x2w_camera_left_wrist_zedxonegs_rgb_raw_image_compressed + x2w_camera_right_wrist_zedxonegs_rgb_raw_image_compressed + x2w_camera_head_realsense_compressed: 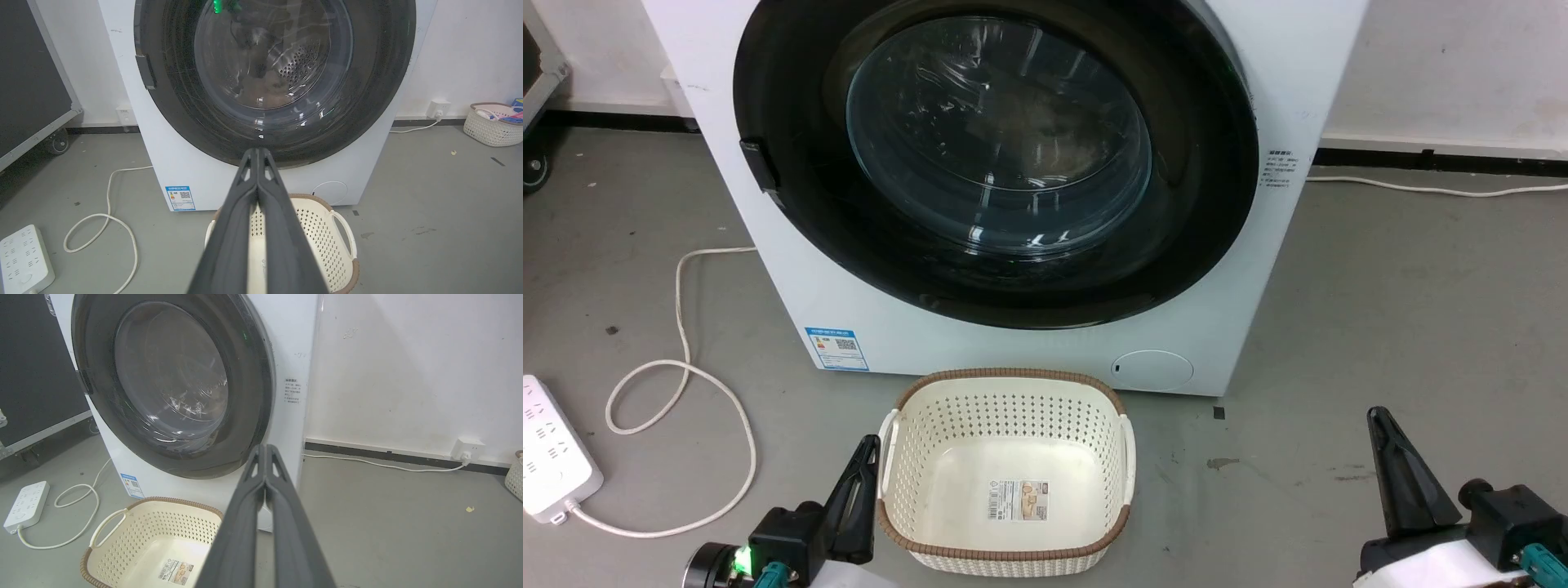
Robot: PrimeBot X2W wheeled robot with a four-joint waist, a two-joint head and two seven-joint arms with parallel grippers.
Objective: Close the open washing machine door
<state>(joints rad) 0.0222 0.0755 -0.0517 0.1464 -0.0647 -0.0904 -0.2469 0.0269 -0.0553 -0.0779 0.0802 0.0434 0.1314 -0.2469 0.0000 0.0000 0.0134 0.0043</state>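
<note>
At the lower left of the head frame, the left claw [870, 445] is formed of long, tapered matte-black fingers on a black block, marked by a green light [742, 559] and a teal fitting [772, 574]. At the lower right, the right claw [1377, 415] is built alike and backed by a white casing [1429, 563].
</note>
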